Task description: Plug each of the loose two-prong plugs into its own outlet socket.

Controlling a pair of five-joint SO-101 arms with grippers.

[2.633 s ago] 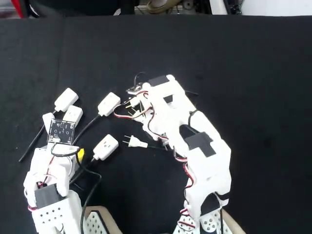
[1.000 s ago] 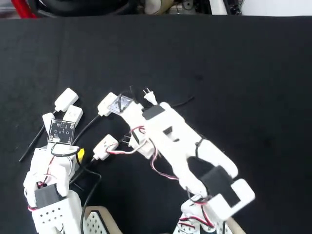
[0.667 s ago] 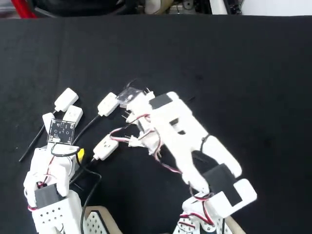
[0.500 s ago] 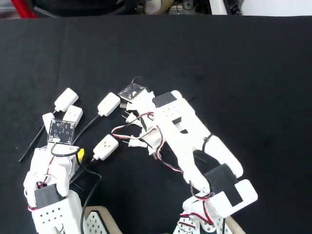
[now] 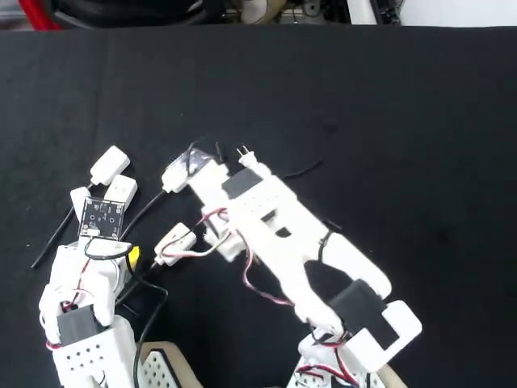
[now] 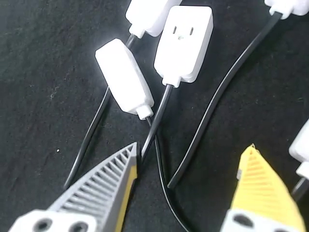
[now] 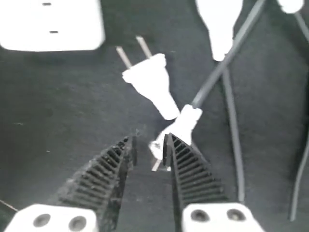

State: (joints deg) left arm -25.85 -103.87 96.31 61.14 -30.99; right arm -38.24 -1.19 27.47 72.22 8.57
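Plugs (image 5: 249, 159), sockets (image 5: 111, 164) on black table (image 5: 404, 121)

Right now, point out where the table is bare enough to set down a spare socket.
Bare: the far strip of the table beyond the sockets, and the wide stretch outside the right arm. Crowded: sockets and cords packed between that arm and the left arm.

- Robotics lab or maker bench, not a home.
- Table (image 5: 420, 121) is draped in black cloth, a staged work surface.
- Two white 3D-printed arms sit at the table's near edge: left arm (image 5: 81, 315), right arm (image 5: 299, 242).
- Red and white servo wires (image 5: 260, 284) run bare along the right arm, and the left arm carries a bare circuit board (image 5: 102, 217).
- Past the table's far edge there is a red object (image 5: 34, 11) and a jumble of gear (image 5: 266, 8).
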